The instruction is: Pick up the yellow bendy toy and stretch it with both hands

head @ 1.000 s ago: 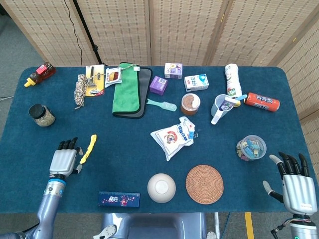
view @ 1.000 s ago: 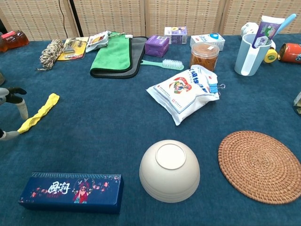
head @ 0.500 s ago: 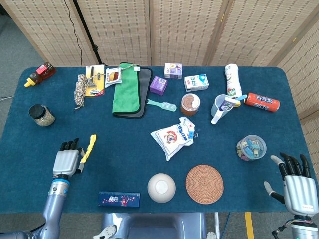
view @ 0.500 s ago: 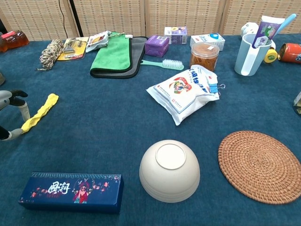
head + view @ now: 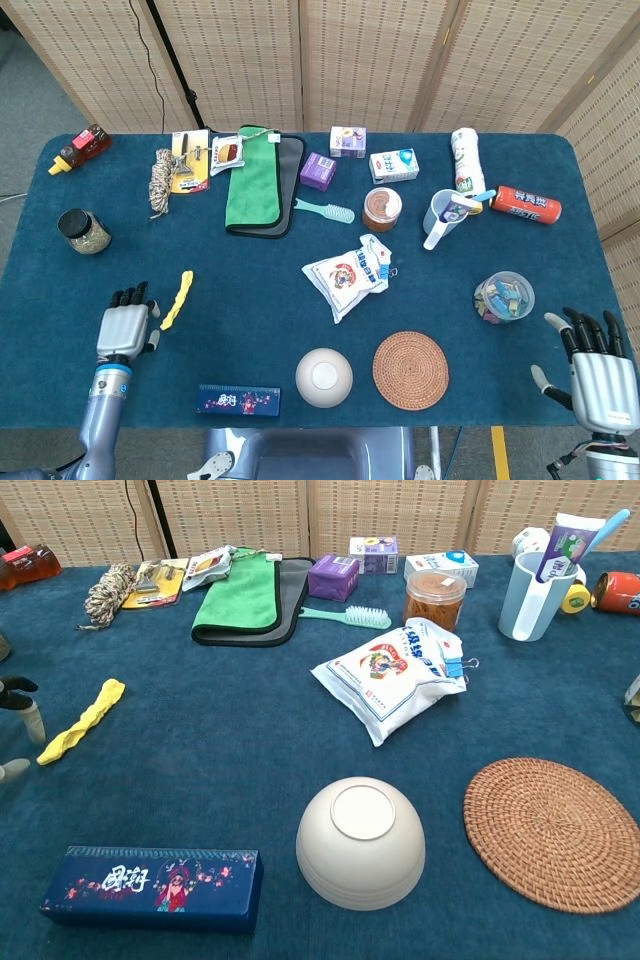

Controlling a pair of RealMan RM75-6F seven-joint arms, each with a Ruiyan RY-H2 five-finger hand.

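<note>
**Yellow toy loose on the blue cloth**

Nearest us, the right hand [image 5: 603, 373] sits at the table's front right corner, fingers spread, holding nothing. Left hand [image 5: 124, 326] lies flat and empty, fingers apart, just left of the yellow bendy toy [image 5: 177, 299]; we see a narrow gap between them. Beyond the toy: coiled rope [image 5: 159, 181], green towel [image 5: 253, 181].

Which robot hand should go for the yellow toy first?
Left. The left robot hand lies open right beside the yellow toy; the right robot hand sits at the table's front right corner.
</note>
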